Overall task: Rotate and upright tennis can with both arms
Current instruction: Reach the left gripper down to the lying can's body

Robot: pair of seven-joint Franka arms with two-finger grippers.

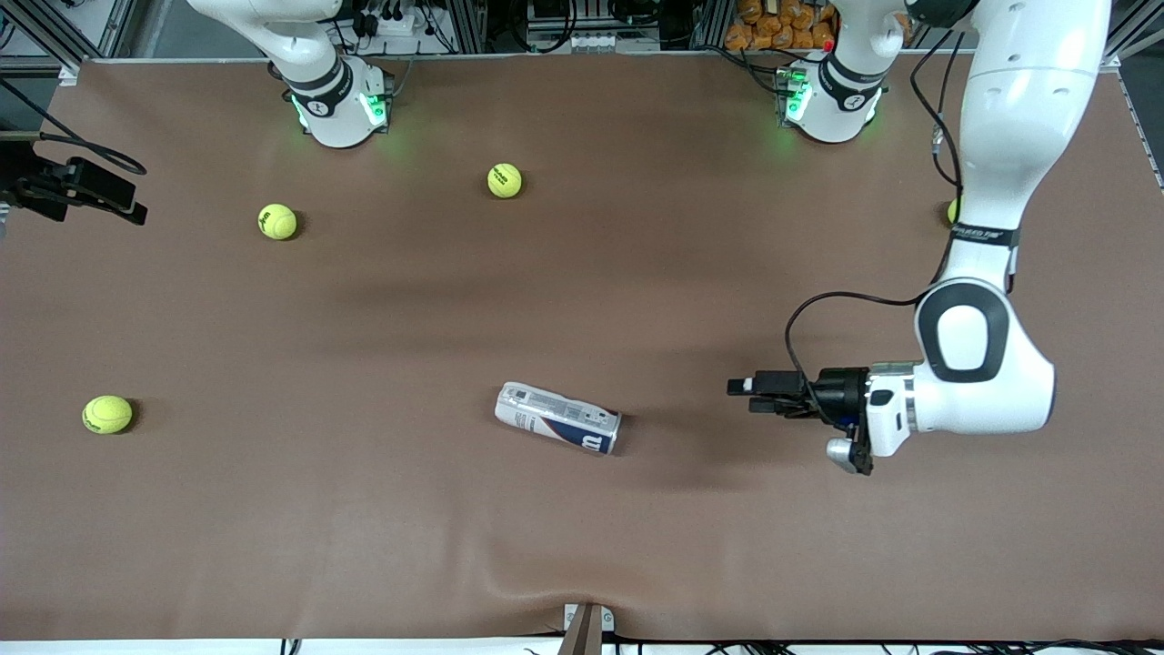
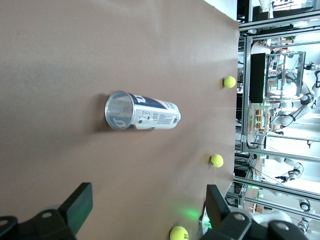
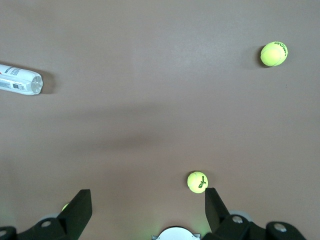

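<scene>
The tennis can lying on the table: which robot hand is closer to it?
The left. Its end effector hovers open beside the tennis can, toward the left arm's end of the table. The right end effector is open too, up near its own base, among the balls.

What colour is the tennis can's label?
White and navy on the tennis can, with a white W at one end; clearest in the front view.

The brown tabletop carries a tennis can lying on its side, near the middle. Four tennis balls sit well apart: one toward the right arm's end, two nearer the bases' edge, and one half hidden toward the left arm's end.
</scene>
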